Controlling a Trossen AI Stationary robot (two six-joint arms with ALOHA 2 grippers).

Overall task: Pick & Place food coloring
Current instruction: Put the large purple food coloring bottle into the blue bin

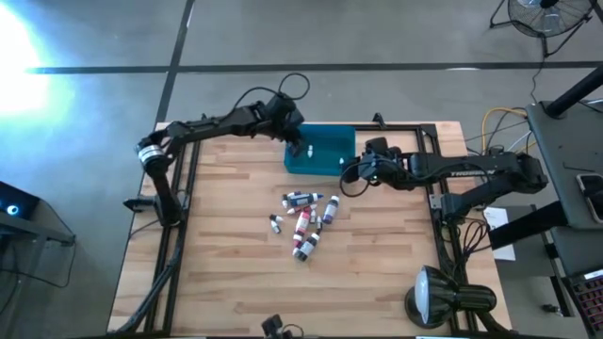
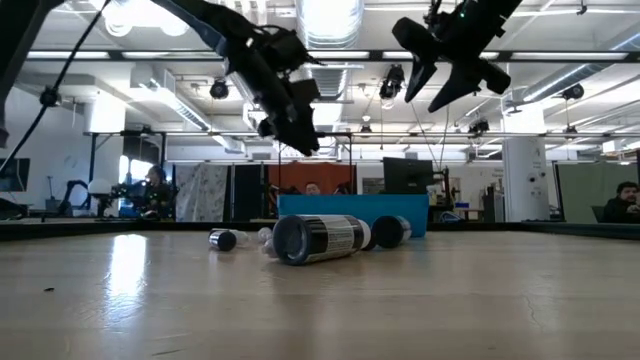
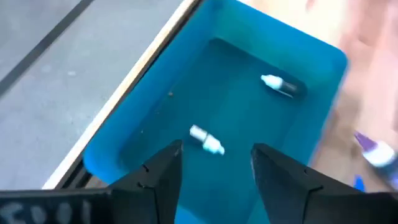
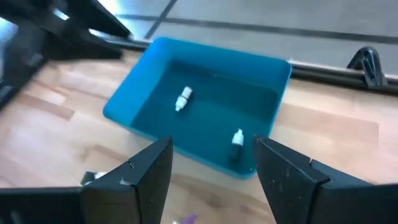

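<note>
Several tiny food coloring bottles (image 1: 303,221) with white caps lie in a loose pile on the wooden table, in front of the teal bin (image 1: 330,141). Two more bottles lie on the bin's floor, a whitish one (image 3: 206,140) and a dark one (image 3: 283,85); the right wrist view shows both, the whitish bottle (image 4: 183,98) and the dark bottle (image 4: 237,143). My left gripper (image 1: 296,141) hangs open above the bin's left part, holding nothing. My right gripper (image 1: 353,169) is open just right of the bin, raised above the table, also holding nothing.
Black metal rails (image 1: 415,127) frame the tabletop at the far, left and right edges. A lamp head (image 1: 435,297) sits at the near right corner. Bare wood lies along the near side and to the left of the bottle pile.
</note>
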